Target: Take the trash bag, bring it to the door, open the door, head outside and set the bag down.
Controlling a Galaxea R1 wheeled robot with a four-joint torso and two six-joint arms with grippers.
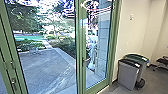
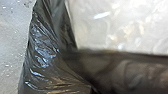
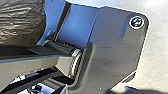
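Green-framed glass doors (image 1: 80,50) stand in front in the head view, with a lever handle (image 1: 86,59) on the right-hand leaf. The black trash bag (image 2: 42,50) hangs close to the camera in the left wrist view, its plastic creased and shiny. Dark, wrinkled plastic of the bag (image 3: 21,22) also appears in the right wrist view, beside the robot's own base plate. How the bag is held is hidden.
Two grey bins, one with a dark lid (image 1: 128,75) and one with a green lid (image 1: 136,58), stand right of the doors by the wall. A chair (image 1: 162,61) is farther right. Beyond the glass lie paving (image 1: 47,67) and plants.
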